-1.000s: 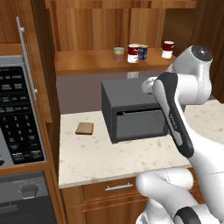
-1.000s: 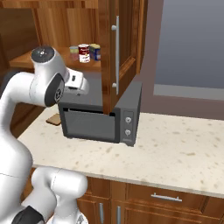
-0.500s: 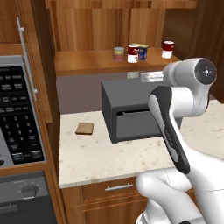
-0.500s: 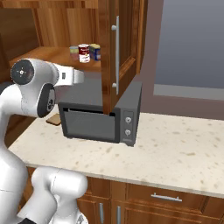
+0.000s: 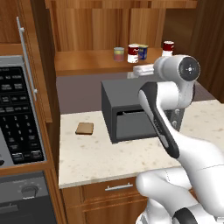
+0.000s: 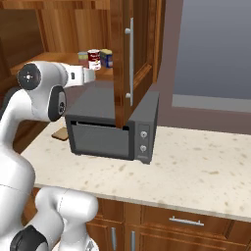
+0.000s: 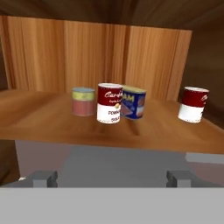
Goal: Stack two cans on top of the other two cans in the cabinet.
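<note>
On the cabinet (image 7: 39, 118) shelf, seen from my hand: four tins, all upright, none stacked. Leftmost, the banded tin (image 7: 83, 101). Just right of it, the soup tin (image 7: 109, 103), nearest the shelf edge of that group. Close behind its right side, the labelled tin (image 7: 134, 102). Well apart at far right, a second soup tin (image 7: 193, 104). Below the shelf, the oven (image 5: 127, 111) sat on the table (image 5: 87, 155); a small flat piece (image 5: 84, 128) lay left of it.
</note>
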